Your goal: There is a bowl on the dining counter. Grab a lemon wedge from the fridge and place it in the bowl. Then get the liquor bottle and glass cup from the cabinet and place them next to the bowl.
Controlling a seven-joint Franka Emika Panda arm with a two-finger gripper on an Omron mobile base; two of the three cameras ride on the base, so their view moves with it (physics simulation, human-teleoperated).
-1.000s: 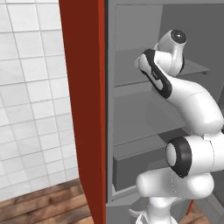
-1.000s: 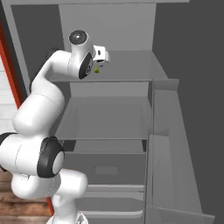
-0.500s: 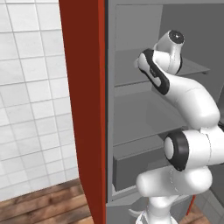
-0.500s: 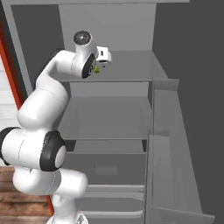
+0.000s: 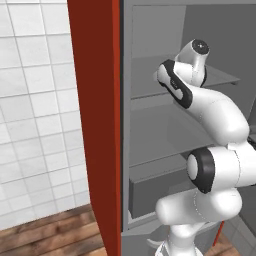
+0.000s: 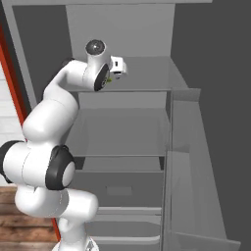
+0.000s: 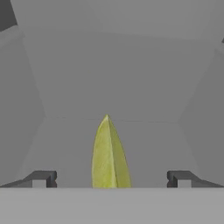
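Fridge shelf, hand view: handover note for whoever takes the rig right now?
Gripper: open, dark fingertips standing wide on either side of the small yellow-green pointed lemon wedge, not closed on it.
Wedge: lies on a grey shelf inside the open grey fridge, centred between the fingertips in the hand view.
Arm: reaches into the upper part of the fridge.
Done: fridge open, gripper lined up on the wedge.
Left: close on the wedge and carry it to the bowl; then fetch the bottle and glass cup from the cabinet.
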